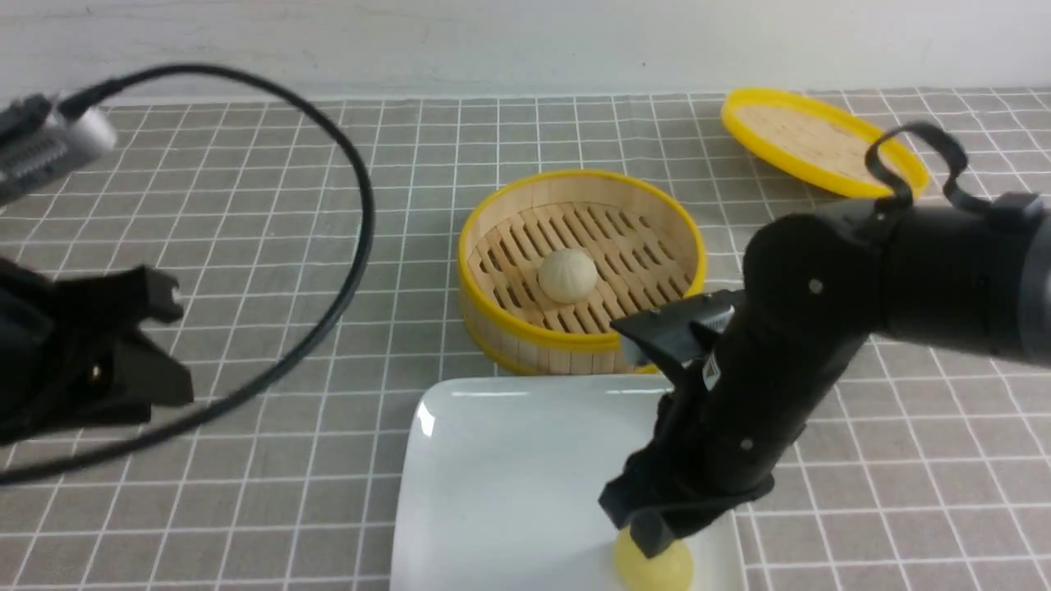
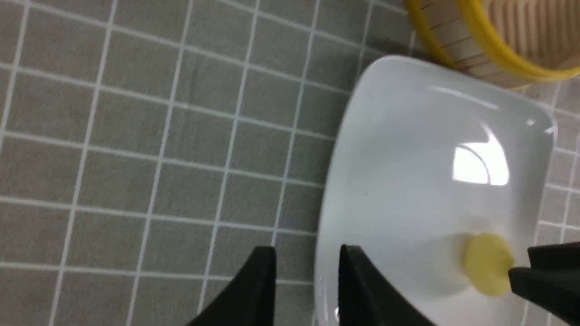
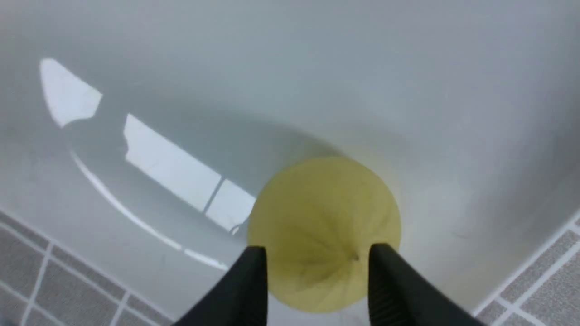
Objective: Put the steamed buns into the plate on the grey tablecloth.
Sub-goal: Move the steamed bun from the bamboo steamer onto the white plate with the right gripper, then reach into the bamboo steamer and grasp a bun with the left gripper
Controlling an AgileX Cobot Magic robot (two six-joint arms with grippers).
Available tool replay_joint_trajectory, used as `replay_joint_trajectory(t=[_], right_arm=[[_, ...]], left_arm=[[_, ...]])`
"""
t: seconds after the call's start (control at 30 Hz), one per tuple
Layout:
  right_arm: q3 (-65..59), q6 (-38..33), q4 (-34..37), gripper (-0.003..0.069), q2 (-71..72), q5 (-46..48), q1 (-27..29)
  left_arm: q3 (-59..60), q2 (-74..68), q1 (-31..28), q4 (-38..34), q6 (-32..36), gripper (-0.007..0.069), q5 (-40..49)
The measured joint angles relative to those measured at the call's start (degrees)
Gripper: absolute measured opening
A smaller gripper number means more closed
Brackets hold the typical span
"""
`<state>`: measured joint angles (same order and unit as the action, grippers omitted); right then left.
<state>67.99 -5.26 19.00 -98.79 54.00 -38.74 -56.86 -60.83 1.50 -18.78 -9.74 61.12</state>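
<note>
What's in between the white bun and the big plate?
Just the steamer: its slatted floor and yellow-rimmed wall. In the front view, the white bun sits inside it, and the plate starts right beside that wall.

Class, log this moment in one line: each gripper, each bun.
right gripper: open, at yellow bun | yellow bun: on white plate | left gripper: open, empty | pale bun: in bamboo steamer
</note>
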Motion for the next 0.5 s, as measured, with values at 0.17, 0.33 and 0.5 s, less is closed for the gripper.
replay_joint_trajectory(t=[0.17, 0.33, 0.5], right_arm=[[7.76, -4.41, -0.54, 0.0249, 5.73, 13.01, 3.67], [7.81, -8.61, -1.77, 0.0068, 15.83, 15.73, 6.40], [3.44, -8.66, -3.39, -0.0015, 25.90, 16.35, 9.67]], left_arm=[[-10.28, -9.38, 0.00, -3.26, 5.53, 0.0351, 3.34], [-18.99, -19.46, 5.34, -7.35, 9.30, 0.0378, 4.69], [-28.50, -29.87, 14.44, -5.83, 9.74, 0.0379, 4.50]])
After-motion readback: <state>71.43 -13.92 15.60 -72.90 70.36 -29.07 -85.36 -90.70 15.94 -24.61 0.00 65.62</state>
